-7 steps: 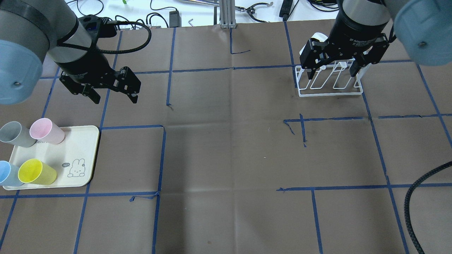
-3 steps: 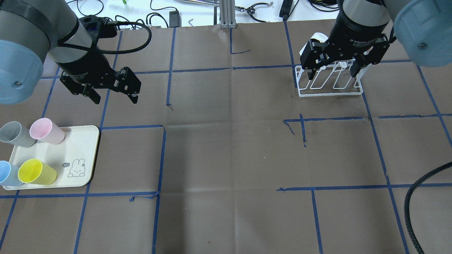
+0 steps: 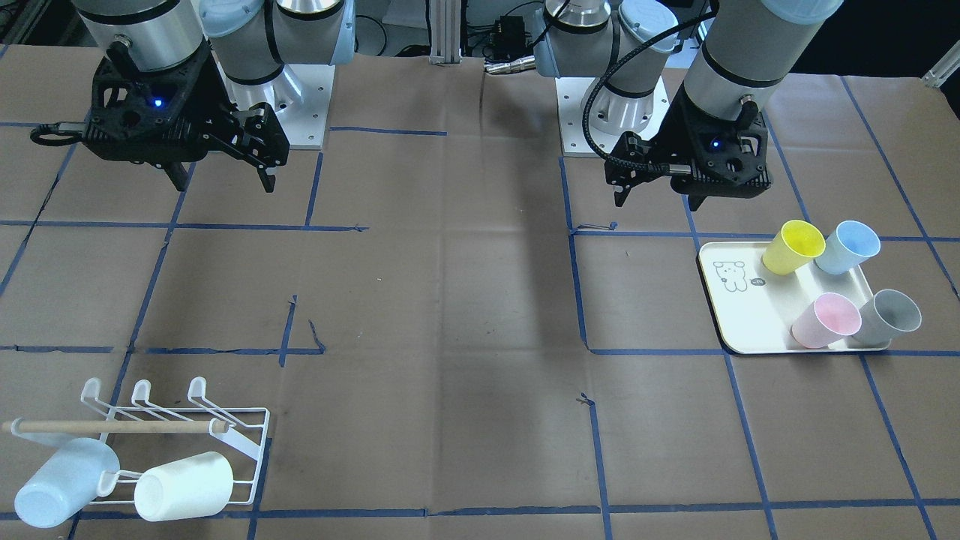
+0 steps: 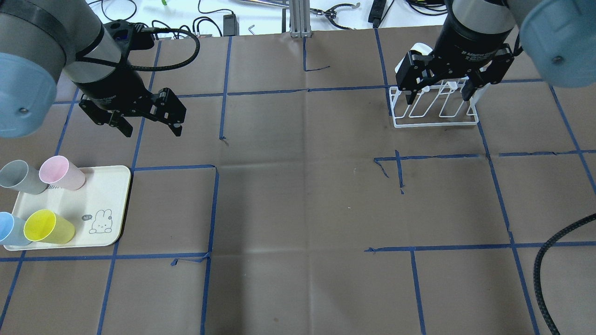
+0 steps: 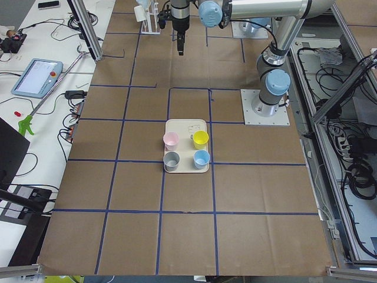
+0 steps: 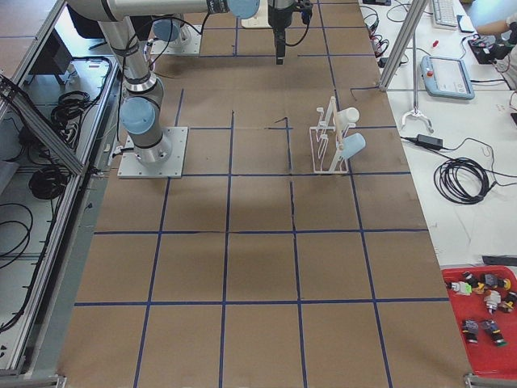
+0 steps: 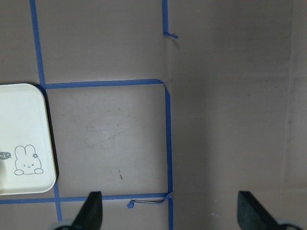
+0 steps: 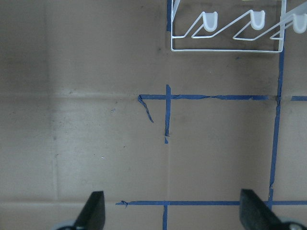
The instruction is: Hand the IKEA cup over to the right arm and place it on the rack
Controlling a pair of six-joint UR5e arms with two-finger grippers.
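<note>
Brown paper point(image 4: 302, 195) crossed by a grid of blue tape point(image 4: 212, 209) covers the table. Near the black left gripper point(image 4: 152, 132), a cream tray point(image 4: 88, 190) with a line-drawn bunny point(image 4: 101, 222) holds a yellow cup point(image 4: 49, 227), a sky-blue cup point(image 4: 11, 229), a pink cup point(image 4: 61, 173) and a grey cup point(image 4: 22, 177). By the black right gripper point(image 4: 437, 99), the white wire rack point(image 3: 196, 388) has a pale wooden dowel point(image 3: 112, 427), a white cup point(image 3: 184, 486) and a pale blue cup point(image 3: 64, 481).

One camera looks forward and down over my shoulders; another faces me from across the worktop point(image 3: 480, 300). Two more look along it from either end, far off. My wrist cameras point straight down, close: the left shares the tray point(image 7: 29, 120) with the overhead, the right the rack point(image 8: 209, 19).
</note>
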